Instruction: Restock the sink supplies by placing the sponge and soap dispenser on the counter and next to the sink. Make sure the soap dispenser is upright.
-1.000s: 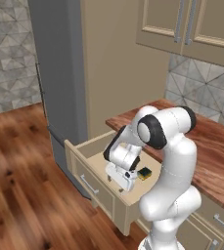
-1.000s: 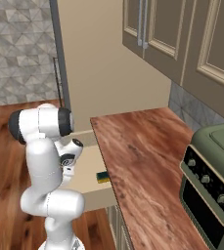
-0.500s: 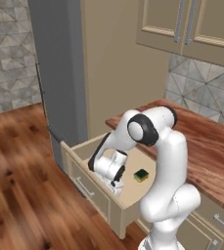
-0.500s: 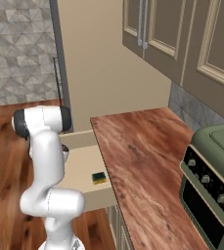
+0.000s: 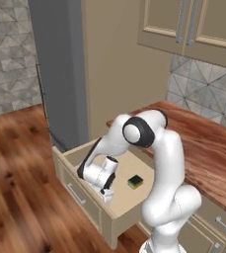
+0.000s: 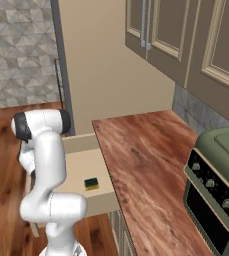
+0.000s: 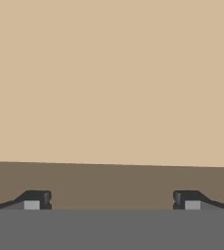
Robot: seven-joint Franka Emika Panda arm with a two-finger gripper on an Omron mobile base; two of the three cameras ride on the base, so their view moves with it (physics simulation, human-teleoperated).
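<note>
Jaws wide open w/ nothing held, low inside open drawer (image 5: 80, 157), sponge (image 5: 135, 182) just beside.

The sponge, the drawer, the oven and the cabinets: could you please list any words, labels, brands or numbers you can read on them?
None: no readable text anywhere.
The sponge is plain green over yellow.
The drawer front is blank.
The green oven has unmarked knobs.
The cabinets carry no lettering.

I see a wood floor (image 5: 20, 173), grey tiled wall (image 5: 8, 54), beige upper cabinets (image 6: 186, 40) and a green oven (image 6: 218, 180).
</note>
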